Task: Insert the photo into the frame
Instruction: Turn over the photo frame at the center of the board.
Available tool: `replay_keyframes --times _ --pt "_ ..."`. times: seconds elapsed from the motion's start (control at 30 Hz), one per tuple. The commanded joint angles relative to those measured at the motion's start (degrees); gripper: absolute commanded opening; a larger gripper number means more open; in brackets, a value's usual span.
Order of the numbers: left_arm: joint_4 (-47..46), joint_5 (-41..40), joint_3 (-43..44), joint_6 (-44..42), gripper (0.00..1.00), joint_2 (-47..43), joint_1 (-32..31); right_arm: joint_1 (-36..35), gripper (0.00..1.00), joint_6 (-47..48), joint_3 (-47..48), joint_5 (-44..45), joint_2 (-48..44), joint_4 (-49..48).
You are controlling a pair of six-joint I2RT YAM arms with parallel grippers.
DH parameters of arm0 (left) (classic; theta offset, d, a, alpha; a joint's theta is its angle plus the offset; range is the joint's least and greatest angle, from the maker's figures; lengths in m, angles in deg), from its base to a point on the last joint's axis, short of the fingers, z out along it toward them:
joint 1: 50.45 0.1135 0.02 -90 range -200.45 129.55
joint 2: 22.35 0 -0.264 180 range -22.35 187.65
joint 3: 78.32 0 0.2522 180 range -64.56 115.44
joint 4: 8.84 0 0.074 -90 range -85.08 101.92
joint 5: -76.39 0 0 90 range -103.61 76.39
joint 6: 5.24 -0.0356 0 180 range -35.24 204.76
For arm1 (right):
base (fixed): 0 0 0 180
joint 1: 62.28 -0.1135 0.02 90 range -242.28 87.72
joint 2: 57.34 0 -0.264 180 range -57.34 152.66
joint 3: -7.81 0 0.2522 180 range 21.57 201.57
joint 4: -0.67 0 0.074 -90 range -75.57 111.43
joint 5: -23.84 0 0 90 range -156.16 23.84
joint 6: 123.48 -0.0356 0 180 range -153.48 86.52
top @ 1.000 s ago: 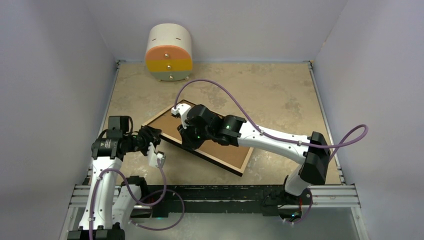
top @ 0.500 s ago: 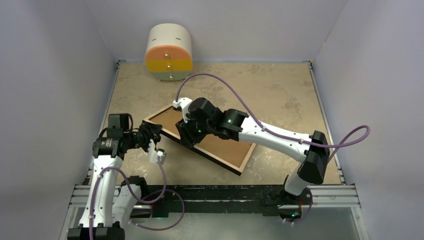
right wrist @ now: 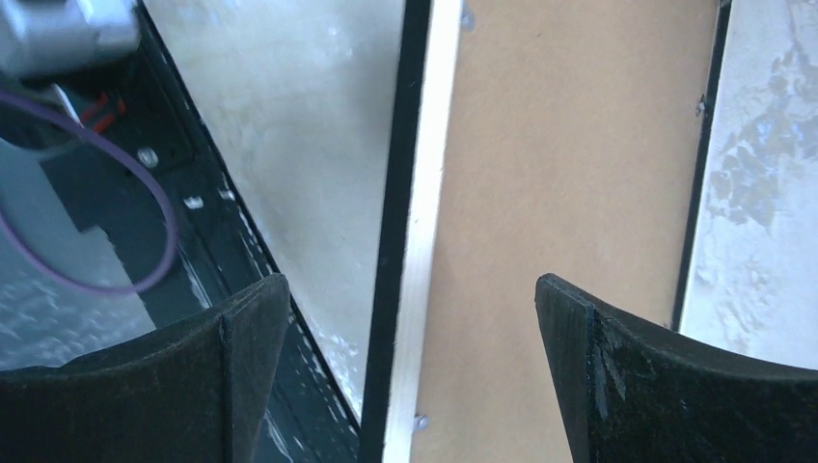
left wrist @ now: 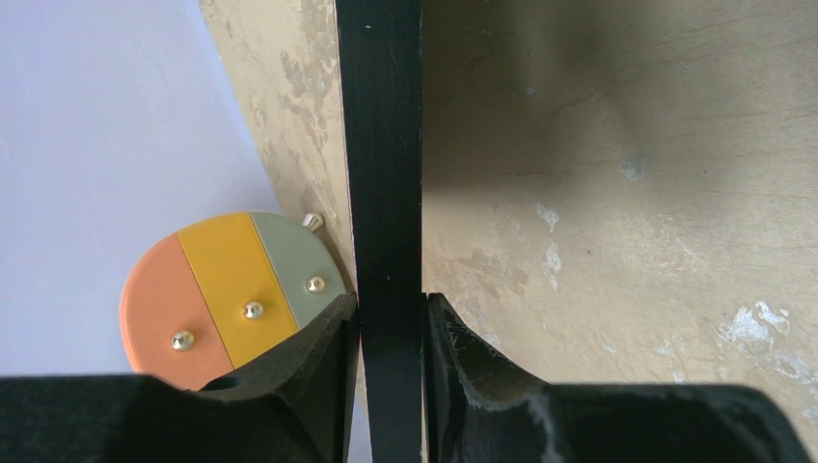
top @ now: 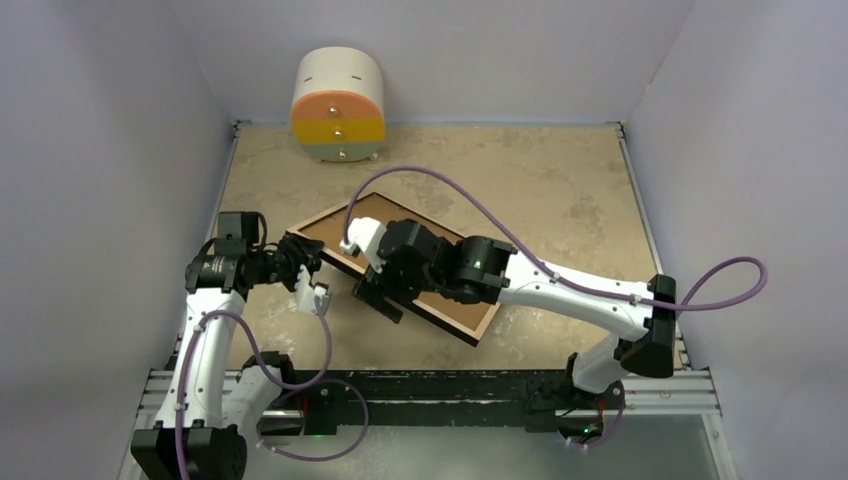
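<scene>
The frame [top: 330,218] is held back-up above the middle of the table, its brown backing board [top: 462,311] showing inside the wood rim. The photo is hidden. My left gripper [top: 301,259] is shut on the frame's left end; in the left wrist view the black edge [left wrist: 384,145] runs straight between the two pads [left wrist: 340,347]. My right gripper [top: 376,294] hovers open over the frame's near long edge. In the right wrist view its fingers [right wrist: 246,357] stand wide apart on either side of the pale rim [right wrist: 424,145] and the backing board [right wrist: 569,145], touching neither.
A round drawer unit [top: 337,105] with orange, yellow and grey-green fronts stands at the back left by the wall, and shows in the left wrist view [left wrist: 231,289]. The black mounting rail [top: 430,390] runs along the near edge. Walls close in both sides.
My right gripper went from shut to wide open and rose a little, turning. The frame's far corner shifted slightly. The left gripper kept its hold.
</scene>
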Motion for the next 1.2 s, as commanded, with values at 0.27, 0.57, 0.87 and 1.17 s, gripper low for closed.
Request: replay_keyframes --times 0.27,0.57,0.87,1.17 --pt "-1.4 1.9 3.8 0.3 0.00 -0.1 0.2 -10.0 0.90 6.8 -0.1 22.2 5.8 6.7" --pt "-1.2 1.9 3.8 0.9 0.00 -0.2 0.2 -12.3 0.52 5.2 2.4 35.4 12.0 7.8" --pt "-7.1 4.6 3.9 10.8 0.81 -1.5 0.2 -12.3 0.15 4.9 2.4 36.9 7.4 0.2" --pt "-25.9 0.1 20.4 59.0 0.90 7.5 0.3 -5.1 0.06 -3.0 16.3 24.5 7.6 5.4"
